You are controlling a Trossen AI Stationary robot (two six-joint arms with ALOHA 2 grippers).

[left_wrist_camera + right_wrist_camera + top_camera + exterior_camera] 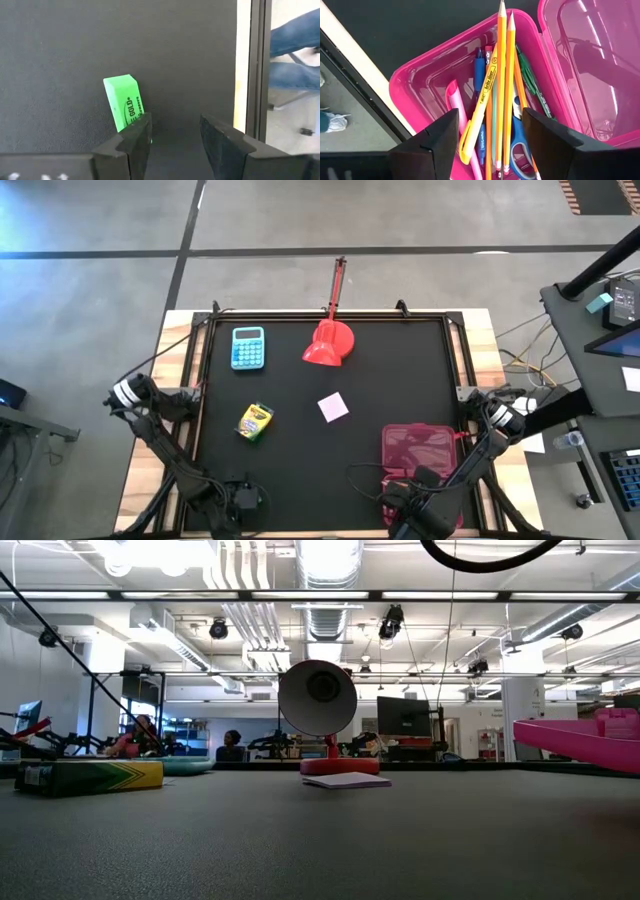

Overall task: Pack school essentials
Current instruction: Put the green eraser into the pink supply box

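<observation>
My left gripper stands open low over the black mat at the table's near left. A green eraser lies flat on the mat just beside one finger, which hides its near end. My right gripper hangs open, pointing down over a pink box at the near right. In the box lie two pencils, their tips leaning on the far rim, along with pens and blue-handled scissors. The crayon box and pale pink note pad lie mid-table.
A light-blue calculator and a red lamp stand at the far side. The box's open lid lies beside the box. The table's frame runs close to the left gripper. Bare mat lies between the crayon box and the pink box.
</observation>
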